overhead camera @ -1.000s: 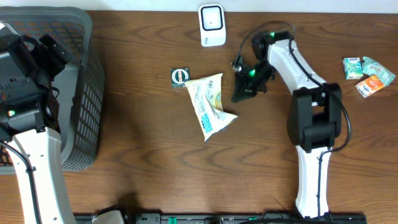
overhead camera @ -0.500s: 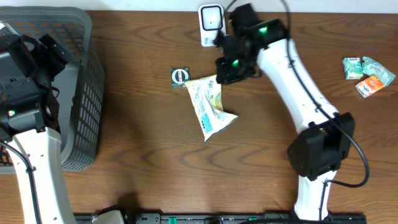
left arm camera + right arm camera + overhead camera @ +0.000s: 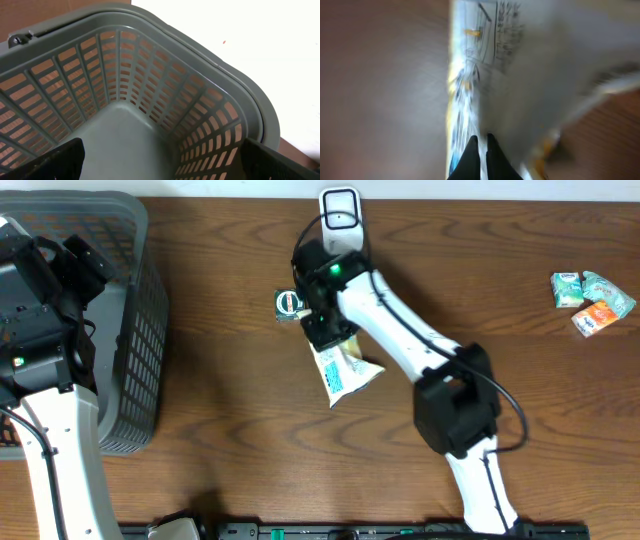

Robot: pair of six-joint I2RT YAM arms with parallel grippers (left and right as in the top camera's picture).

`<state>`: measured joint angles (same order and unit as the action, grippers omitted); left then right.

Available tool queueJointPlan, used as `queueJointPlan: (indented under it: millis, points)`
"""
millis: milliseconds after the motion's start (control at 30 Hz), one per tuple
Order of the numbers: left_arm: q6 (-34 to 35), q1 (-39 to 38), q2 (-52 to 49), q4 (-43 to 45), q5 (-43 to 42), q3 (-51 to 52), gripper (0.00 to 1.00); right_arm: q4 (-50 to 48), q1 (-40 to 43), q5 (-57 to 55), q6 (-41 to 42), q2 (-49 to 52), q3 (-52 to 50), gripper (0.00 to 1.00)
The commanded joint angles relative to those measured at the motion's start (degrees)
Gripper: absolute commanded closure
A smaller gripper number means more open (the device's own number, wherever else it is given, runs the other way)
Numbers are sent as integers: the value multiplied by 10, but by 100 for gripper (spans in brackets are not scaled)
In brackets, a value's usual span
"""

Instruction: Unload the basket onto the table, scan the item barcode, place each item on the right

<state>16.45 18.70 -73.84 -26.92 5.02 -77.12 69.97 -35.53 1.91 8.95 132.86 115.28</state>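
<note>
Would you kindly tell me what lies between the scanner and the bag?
In the overhead view, the right fingers lie between the scanner and the bag, over the bag's upper end.

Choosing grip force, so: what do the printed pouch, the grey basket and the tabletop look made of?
Pouch: thin plastic film, probably; glossy, crinkled, printed. Basket: moulded plastic, matte grey, slotted lattice walls. Table: wood or wood-look laminate; dark brown, visible grain.
</note>
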Motion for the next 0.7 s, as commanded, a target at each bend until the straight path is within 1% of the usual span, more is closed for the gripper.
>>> queueJointPlan:
  millis: [0,167,267,367,433,500,667]
  points:
    - [-6,3,-1,0,1,-9,2,7,5,-79,33,38,-7,99]
    - [-6,3,-1,0,1,-9,2,33,19,-80,33,31,-1,99]
    - [-6,3,-1,0,1,-9,2,77,27,-80,33,-1,23,99]
    - [-6,3,-1,0,1,-9,2,96,31,-80,29,-39,29,99]
    - [-6,3,-1,0,1,-9,2,103,31,-80,28,-58,28,93]
    - [-6,3,-1,0,1,-9,2,110,31,-80,28,-67,28,89]
    - [-6,3,-1,0,1,-9,2,126,36,-92,28,-65,15,89]
